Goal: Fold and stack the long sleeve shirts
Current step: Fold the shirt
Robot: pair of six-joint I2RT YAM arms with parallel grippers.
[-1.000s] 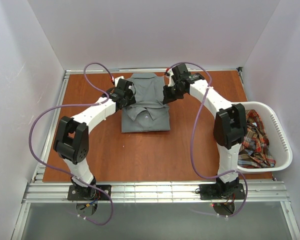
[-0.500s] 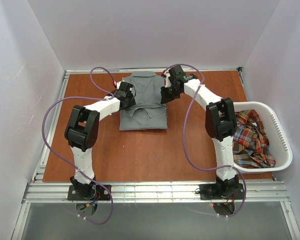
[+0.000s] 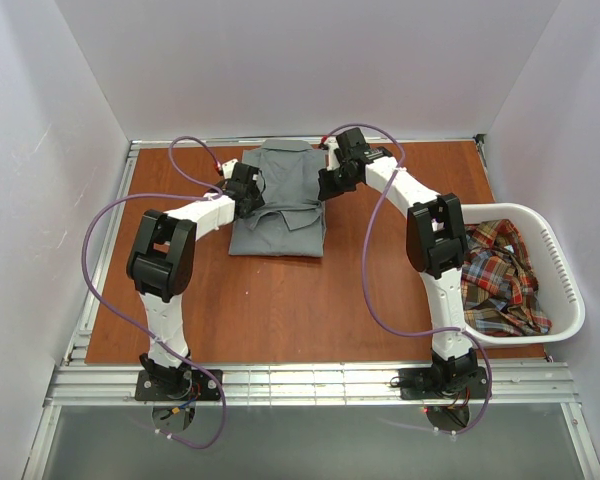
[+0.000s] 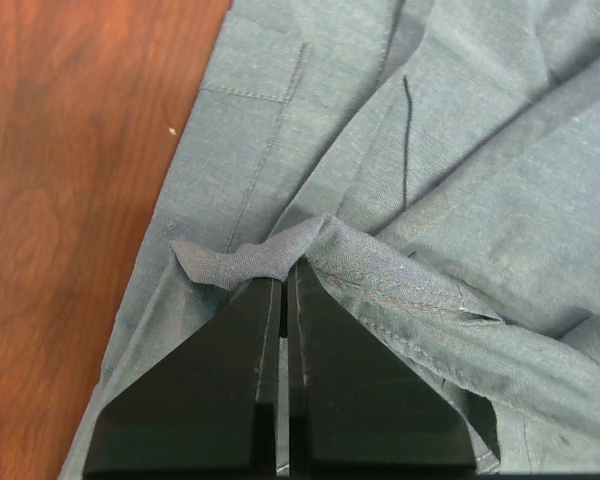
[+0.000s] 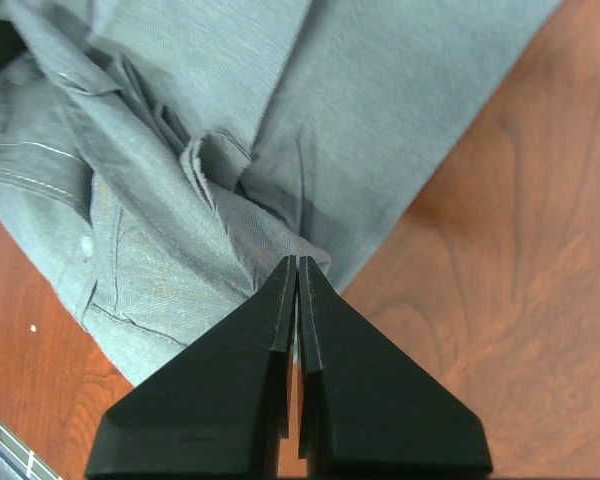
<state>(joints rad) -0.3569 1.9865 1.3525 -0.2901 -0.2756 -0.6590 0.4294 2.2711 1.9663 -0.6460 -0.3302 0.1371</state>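
The grey long sleeve shirt (image 3: 280,210) lies folded on the wooden table, collar toward the back. My left gripper (image 3: 248,190) is shut on a raised fold at the shirt's left edge (image 4: 242,262); the tips (image 4: 285,268) pinch the cloth. At the shirt's right edge (image 5: 230,215), my right gripper (image 3: 330,185) is shut on a small pinch of fabric, tips (image 5: 297,262) just over the hem. The plaid long sleeve shirt (image 3: 495,275) lies crumpled in the basket at the right.
The white slotted laundry basket (image 3: 570,300) stands at the table's right side beside my right arm. White walls close in the left, back and right. Purple cables loop from both arms over the bare brown table (image 3: 260,310).
Both grippers have pulled the grey shirt a little to the left and toward the back wall. The arms' elbows have swung in, and the shirt's near edge now sits slightly skewed.
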